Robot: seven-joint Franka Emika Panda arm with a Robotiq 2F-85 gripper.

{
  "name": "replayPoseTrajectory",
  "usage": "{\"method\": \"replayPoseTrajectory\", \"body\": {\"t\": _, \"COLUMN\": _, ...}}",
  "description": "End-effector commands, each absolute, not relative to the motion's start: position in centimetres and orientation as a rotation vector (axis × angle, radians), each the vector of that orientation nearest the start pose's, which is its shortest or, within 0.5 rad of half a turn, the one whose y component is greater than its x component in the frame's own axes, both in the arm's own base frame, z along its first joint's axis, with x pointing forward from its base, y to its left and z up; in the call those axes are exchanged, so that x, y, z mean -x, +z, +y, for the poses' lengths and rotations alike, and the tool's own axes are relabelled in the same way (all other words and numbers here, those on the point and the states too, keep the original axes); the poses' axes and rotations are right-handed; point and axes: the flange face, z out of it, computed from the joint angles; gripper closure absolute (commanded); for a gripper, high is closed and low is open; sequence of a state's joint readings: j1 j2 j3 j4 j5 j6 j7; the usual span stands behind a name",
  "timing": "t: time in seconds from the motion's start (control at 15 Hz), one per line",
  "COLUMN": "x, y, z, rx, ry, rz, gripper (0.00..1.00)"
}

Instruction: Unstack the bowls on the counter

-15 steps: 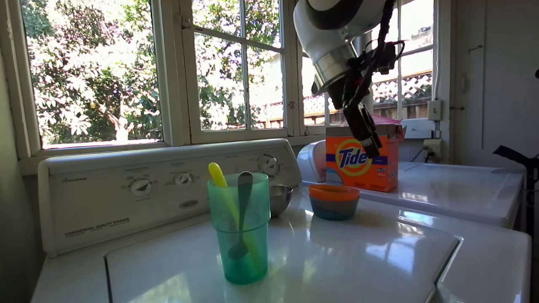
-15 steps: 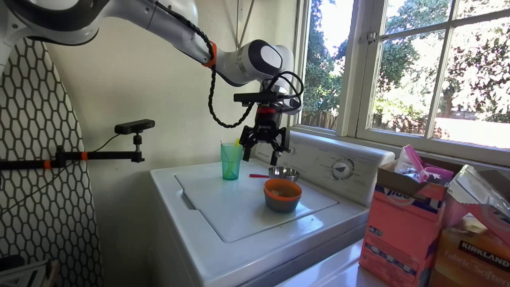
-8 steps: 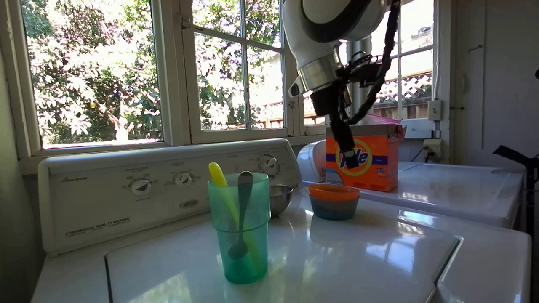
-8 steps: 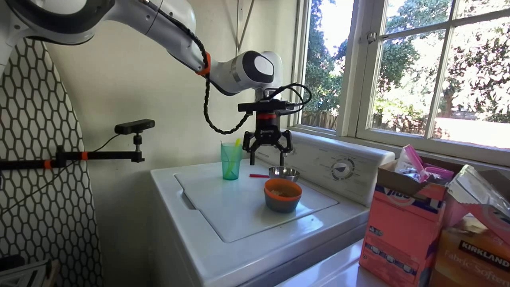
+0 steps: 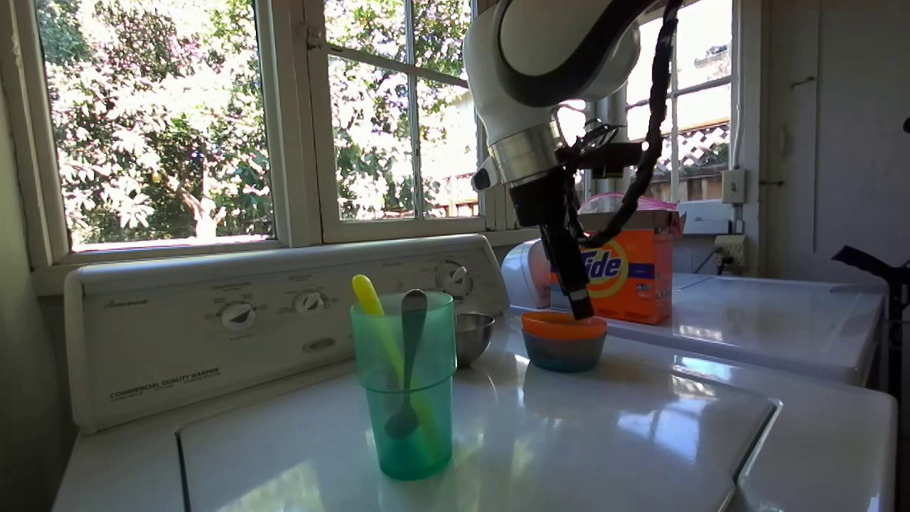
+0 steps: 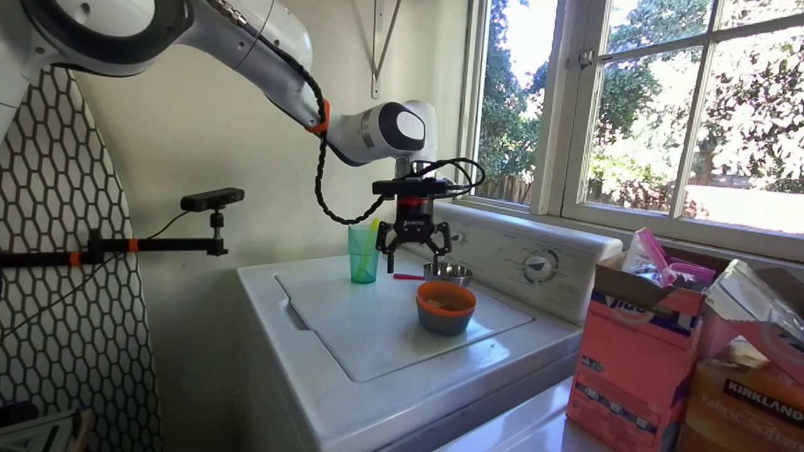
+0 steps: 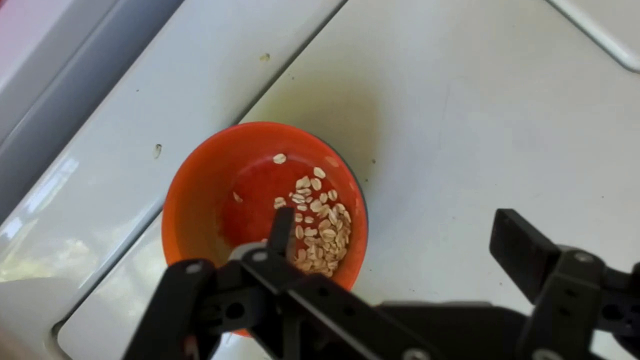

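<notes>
The orange bowl [image 6: 446, 295] sits nested on top of the stack on the glossy white counter [image 6: 364, 333]; it also shows in an exterior view [image 5: 561, 325]. The grey bowl [image 6: 443, 323] is under it, and the blue bowl [image 5: 569, 365] shows as a bluish lowest band. In the wrist view the orange bowl [image 7: 255, 170] holds loose oats at one side. My gripper [image 6: 414, 265] is open and empty, pointing down above the counter beside the stack. In the wrist view the gripper [image 7: 397, 220] has one finger over the bowl's inside and the other over bare counter.
A tall green cup [image 5: 405, 441] with a yellow and a dark utensil stands on the counter. A metal bowl [image 6: 461, 276] with a red handle lies behind the stack, near the back panel [image 6: 502, 251] with knobs. A detergent box [image 5: 611, 284] stands on the neighbouring surface.
My gripper has moved down toward the height of the stack, and leftward in an exterior view. Its fingers stay open. The bowls have not moved.
</notes>
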State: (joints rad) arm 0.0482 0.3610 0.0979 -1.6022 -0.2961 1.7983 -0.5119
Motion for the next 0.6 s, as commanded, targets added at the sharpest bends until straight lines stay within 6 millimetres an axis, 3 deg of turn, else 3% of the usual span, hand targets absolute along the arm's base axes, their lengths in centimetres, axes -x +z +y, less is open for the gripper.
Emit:
{"method": "replayPoseTrajectory", "body": {"t": 0.0, "x": -64.7, "y": 39.5, "z": 6.9, "rx": 3.071, "ry": 0.334, "rz": -1.236, "gripper": 0.00}}
{"method": "replayPoseTrajectory", "body": {"t": 0.53, "x": -65.5, "y": 38.2, "z": 5.4, "rx": 2.969, "ry": 0.295, "rz": -1.116, "gripper": 0.12}}
